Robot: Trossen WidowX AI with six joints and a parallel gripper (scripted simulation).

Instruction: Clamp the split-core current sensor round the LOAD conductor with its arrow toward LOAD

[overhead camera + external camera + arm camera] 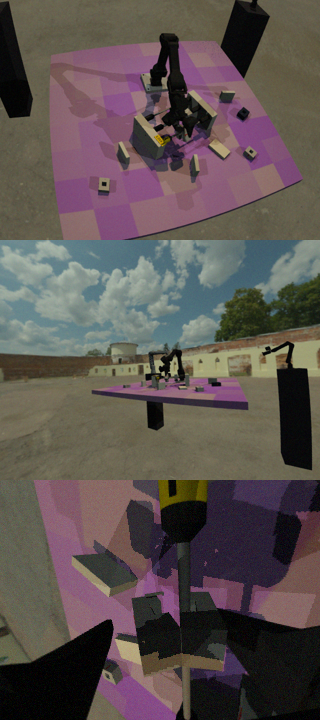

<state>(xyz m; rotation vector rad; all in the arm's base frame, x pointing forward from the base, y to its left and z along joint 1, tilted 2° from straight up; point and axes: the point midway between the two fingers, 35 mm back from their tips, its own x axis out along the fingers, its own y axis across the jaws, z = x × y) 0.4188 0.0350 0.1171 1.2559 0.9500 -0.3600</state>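
The LOAD conductor (176,135) (184,570) runs out of a yellow-and-black sleeve (165,140) (183,495), beside the yellow LOAD label (159,140) on the end plate. The pale grey split sensor (185,136) (206,642) is at this conductor. In the wrist view its two halves lie on either side of the rod, with a gap at the far end and a seam at the near end. A red mark shows on it; its arrow and latch cannot be made out. My gripper (184,131) (163,618) is open, its fingers on both sides of the sensor, the right one closer.
Two end plates (147,138) (206,109) carry the conductors; two more sleeved rods (149,117) (158,127) run nearer the arm base. Small upright plates (123,155) (195,165) (227,96), a flat block (219,149) and hollow blocks (103,189) (250,152) (243,113) stand around.
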